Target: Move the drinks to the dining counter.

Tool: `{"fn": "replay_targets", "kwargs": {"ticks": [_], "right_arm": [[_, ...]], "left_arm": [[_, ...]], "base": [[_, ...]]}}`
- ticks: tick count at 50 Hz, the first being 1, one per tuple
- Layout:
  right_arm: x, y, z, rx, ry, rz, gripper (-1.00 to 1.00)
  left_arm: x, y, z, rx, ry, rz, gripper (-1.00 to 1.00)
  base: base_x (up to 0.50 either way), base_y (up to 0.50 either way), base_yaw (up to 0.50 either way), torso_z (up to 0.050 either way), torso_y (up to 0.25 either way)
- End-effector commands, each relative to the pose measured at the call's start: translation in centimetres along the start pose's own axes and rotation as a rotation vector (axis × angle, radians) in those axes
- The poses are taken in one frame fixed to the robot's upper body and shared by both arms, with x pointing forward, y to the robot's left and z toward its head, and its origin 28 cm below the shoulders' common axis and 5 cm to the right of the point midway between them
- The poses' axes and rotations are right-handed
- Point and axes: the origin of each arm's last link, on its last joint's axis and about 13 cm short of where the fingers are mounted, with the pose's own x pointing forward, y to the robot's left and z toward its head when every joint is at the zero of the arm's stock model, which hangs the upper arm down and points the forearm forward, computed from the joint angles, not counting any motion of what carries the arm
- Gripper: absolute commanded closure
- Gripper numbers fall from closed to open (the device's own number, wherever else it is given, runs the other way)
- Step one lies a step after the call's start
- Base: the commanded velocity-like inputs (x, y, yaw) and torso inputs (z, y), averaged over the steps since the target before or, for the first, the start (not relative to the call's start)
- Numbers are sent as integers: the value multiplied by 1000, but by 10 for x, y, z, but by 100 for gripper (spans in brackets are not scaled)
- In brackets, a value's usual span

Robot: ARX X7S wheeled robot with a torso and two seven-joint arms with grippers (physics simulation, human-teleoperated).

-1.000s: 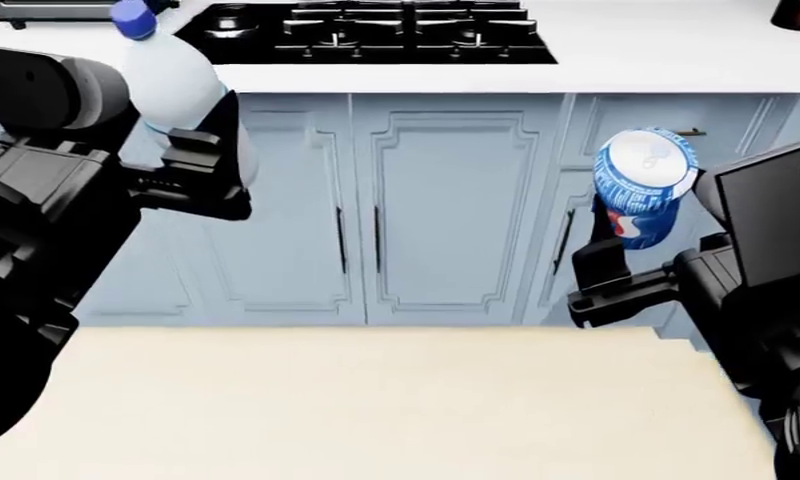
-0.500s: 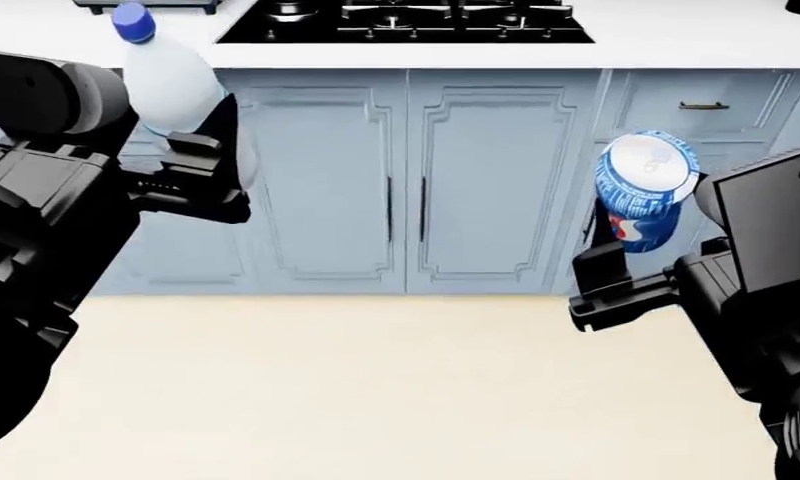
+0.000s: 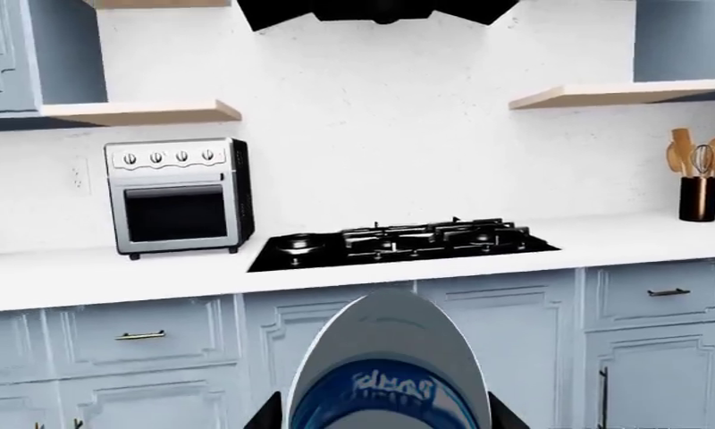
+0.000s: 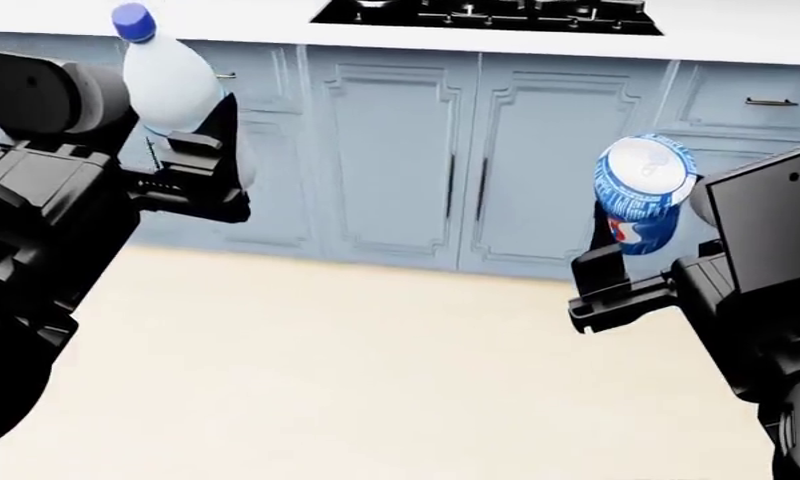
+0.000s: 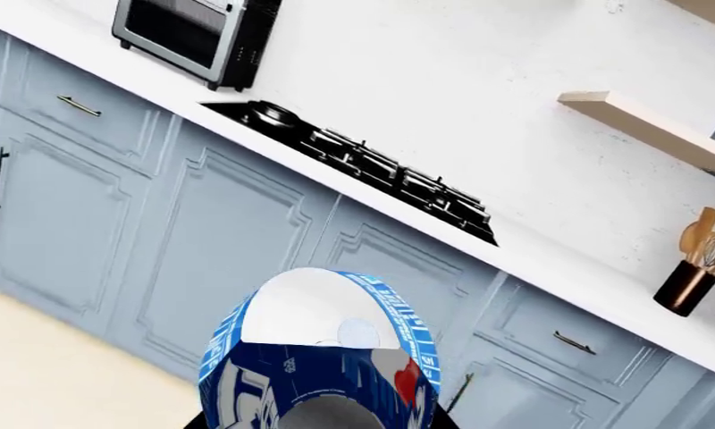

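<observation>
My left gripper is shut on the clear water bottle with the blue cap and holds it upright in the air; its blue-white label fills the near part of the left wrist view. My right gripper is shut on the blue soda can with the red-white logo and holds it up; the can also shows in the right wrist view. The dining counter is out of view.
Ahead stands the white worktop with a black gas stove, a toaster oven and a utensil holder, over pale blue cabinets. Beige floor lies below my arms.
The view has pulled back and swung: the cabinets and stove have shifted up and to the right, more floor shows. Both grippers keep their hold on the drinks.
</observation>
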Motion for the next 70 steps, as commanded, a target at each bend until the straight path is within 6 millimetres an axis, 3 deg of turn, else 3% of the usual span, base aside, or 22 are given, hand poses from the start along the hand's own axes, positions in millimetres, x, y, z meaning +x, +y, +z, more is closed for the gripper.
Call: {"fn": "replay_targets", "kwargs": {"ticks": [1,70], "right_arm": [[1,-1,-1,-14,3,-20,100],[-3,-2,-1,-55,2,-35,100]], "left_arm": [[0,1,0,-8,-11,12,100],[-2,0,4,0,-20,10,100]], "base": [[-379,-51,445,0,0],[-312,-108,488,0,0]]}}
